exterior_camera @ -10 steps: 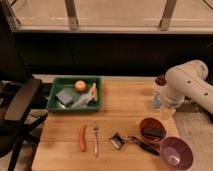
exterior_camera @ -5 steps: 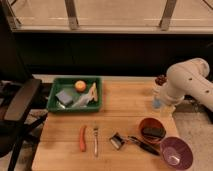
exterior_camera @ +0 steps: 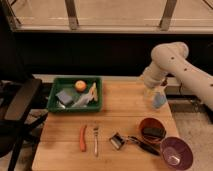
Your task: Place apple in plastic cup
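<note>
The apple (exterior_camera: 80, 85), small, round and orange-yellow, lies in the green tray (exterior_camera: 55, 104) at the table's back left. The plastic cup (exterior_camera: 159, 100), a light-blue translucent tumbler, stands near the table's right edge. My white arm reaches in from the right and bends down over the cup. The gripper (exterior_camera: 151, 89) hangs at the arm's end, just above and to the left of the cup, far from the apple.
The tray also holds a blue-grey sponge (exterior_camera: 64, 96) and wrappers. On the wooden table lie an orange carrot-like stick (exterior_camera: 82, 137), a fork (exterior_camera: 95, 140), a black utensil (exterior_camera: 131, 143), a reddish-brown bowl (exterior_camera: 152, 131) and a purple bowl (exterior_camera: 176, 152). A black office chair (exterior_camera: 17, 107) stands at the left.
The arm's lower end has moved a little left over the cup. Nothing on the table has moved.
</note>
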Available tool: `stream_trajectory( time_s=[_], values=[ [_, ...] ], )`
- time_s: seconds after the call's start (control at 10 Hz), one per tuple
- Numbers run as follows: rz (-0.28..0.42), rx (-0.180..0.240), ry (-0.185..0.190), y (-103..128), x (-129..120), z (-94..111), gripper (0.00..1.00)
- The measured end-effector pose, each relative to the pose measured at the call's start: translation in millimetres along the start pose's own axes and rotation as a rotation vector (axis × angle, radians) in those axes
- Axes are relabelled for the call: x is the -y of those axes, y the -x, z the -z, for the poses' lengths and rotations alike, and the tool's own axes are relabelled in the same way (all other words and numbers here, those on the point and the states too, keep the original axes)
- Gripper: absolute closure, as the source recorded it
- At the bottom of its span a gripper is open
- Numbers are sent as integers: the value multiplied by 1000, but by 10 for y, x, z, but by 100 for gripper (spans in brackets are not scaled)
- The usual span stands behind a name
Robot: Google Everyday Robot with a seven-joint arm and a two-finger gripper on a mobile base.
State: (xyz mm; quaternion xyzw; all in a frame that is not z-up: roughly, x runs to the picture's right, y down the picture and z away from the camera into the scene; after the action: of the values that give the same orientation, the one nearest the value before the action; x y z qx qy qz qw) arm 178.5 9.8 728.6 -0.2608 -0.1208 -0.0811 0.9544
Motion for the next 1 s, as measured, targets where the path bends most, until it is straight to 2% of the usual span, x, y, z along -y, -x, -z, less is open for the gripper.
stream_trajectory(
  time_s=[0.2, 0.3, 0.8, 1.0],
  values=[
    [70, 51, -2, 448, 222, -129, 35],
    [81, 57, -5, 515, 254, -144, 35],
    [82, 50, -1, 482, 240, -144, 35],
    [121, 43, -36, 568, 328, -181, 35]
  ],
)
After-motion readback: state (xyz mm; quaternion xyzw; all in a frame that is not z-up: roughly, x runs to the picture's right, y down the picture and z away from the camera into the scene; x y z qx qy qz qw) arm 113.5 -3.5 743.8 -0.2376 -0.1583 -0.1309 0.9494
